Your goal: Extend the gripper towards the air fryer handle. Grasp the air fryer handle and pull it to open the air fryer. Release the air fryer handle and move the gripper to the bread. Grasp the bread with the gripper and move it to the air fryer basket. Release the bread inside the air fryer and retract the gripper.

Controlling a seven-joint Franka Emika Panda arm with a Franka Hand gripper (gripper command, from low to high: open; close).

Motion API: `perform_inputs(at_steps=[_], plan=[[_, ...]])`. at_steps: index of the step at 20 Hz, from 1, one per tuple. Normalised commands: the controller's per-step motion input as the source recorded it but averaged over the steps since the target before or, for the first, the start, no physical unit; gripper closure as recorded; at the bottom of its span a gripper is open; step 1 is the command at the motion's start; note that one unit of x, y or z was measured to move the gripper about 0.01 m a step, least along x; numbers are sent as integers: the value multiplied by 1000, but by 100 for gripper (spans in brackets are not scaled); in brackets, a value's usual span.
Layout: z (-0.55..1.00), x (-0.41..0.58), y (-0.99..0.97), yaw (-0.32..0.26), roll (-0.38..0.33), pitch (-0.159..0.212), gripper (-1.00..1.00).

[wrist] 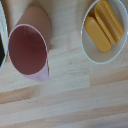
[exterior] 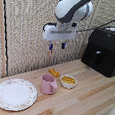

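The gripper [exterior: 57, 45] hangs high with fingers apart, holding nothing. The air fryer [exterior: 104, 51] sits closed toward the exterior view's right, its upright handle [exterior: 96, 58] facing the gripper.

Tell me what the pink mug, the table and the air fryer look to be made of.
Pink mug: likely ceramic or plastic, smooth matte pink walls. Table: light wood, visible grain and plank seams. Air fryer: black plastic by its look, with a glossy, reflective top.

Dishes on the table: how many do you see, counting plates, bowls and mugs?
3: a plate at the exterior view's left, a pink mug beside it, then a small white bowl of yellow food. None seem hidden.
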Motion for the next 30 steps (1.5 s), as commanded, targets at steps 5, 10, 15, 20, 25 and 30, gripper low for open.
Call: perform_inputs(at_steps=[5,10,15,20,25,30], plan=[[15,80,0,-375,-61,0,-100],[5,61,-5,-375,-40,0,-100],[126,166,-1,-360,-116,-1,-100],[190,290,0,-284,-264,-5,-100],[57,186,-8,-231,-330,-1,-100],[0,38,0,-171,-375,-26,-100]])
